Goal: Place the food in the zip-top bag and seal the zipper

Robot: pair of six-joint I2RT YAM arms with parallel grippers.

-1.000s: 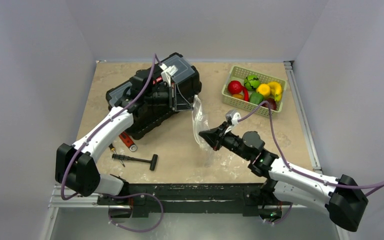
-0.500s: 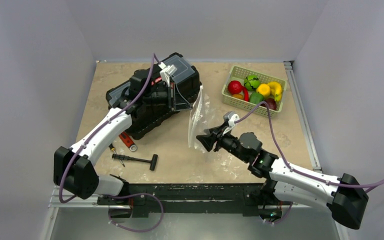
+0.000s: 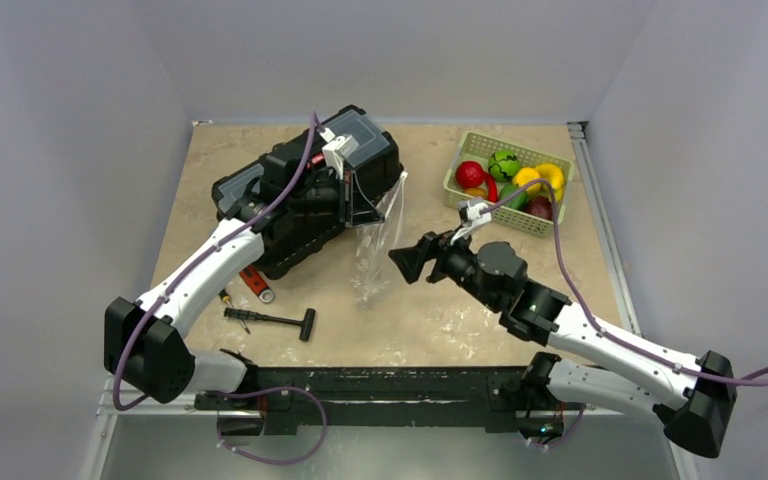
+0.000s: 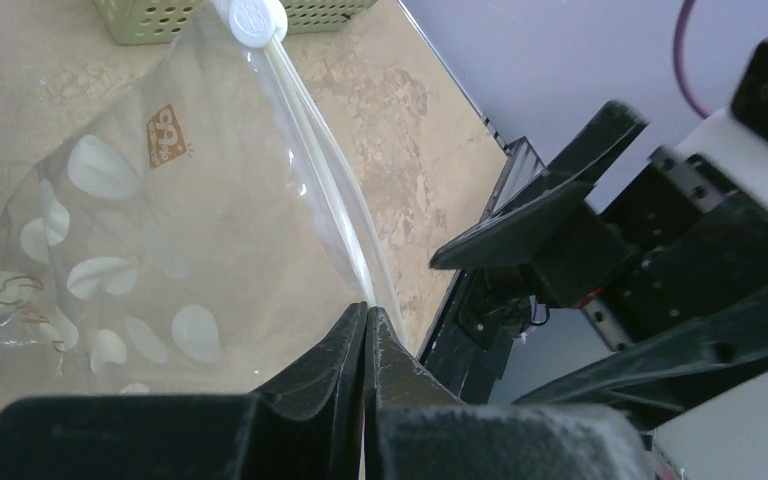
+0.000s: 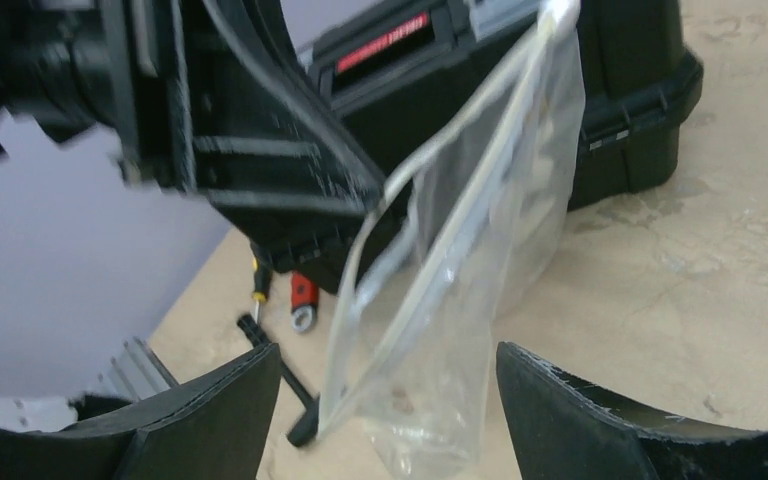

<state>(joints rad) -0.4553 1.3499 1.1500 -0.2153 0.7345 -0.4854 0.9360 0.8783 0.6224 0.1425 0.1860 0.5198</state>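
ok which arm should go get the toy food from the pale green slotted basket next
Right. The right claw is open and empty, and the pale green slotted basket of glossy toy food sits on its side. The left claw is shut on the clear dotted zip-top bag, holding it.

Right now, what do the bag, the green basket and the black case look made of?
Zip-top bag: thin clear plastic film, glossy, printed with white dots; it creases and the table shows through it.
Basket: pale green moulded plastic, probably rigid; regular holes in its wall.
Case: black hard plastic, likely matte to satin; dull highlights, moulded edges.
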